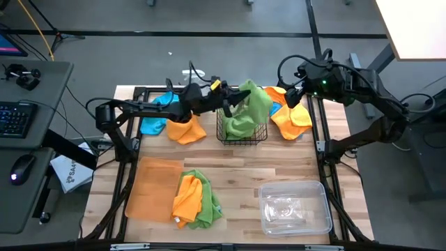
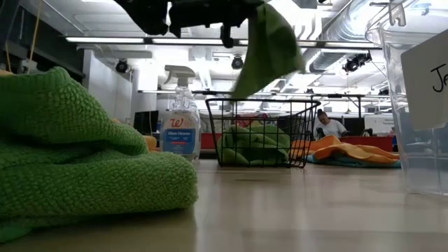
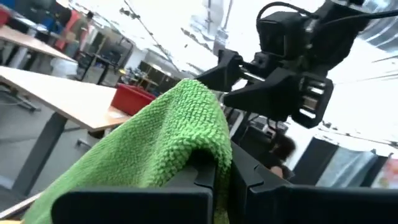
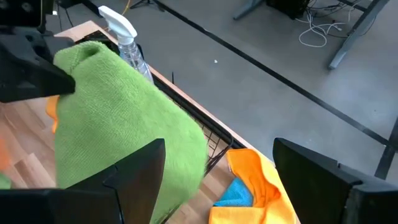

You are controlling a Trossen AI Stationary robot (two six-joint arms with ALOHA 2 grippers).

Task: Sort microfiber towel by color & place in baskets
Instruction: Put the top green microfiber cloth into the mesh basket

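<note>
One green towel (image 1: 252, 104) hangs over the wire basket (image 1: 242, 132), pinched in the left gripper (image 1: 233, 99).

Largest first: table (image 1: 237, 167), then the basket at upper centre of the high view with green cloths already inside, then the held towel draping toward it. Left jaws are clamped on the towel; right gripper (image 1: 296, 94), upper right, stands wide and empty. Let go off-centre and the towel could snag the rim and slide outside.

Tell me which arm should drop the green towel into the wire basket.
Left. Its hand is shut on the green towel, which hangs right over the wire basket, so it probably only needs to release. The right hand is open, above the orange and blue towels beside the basket.
</note>
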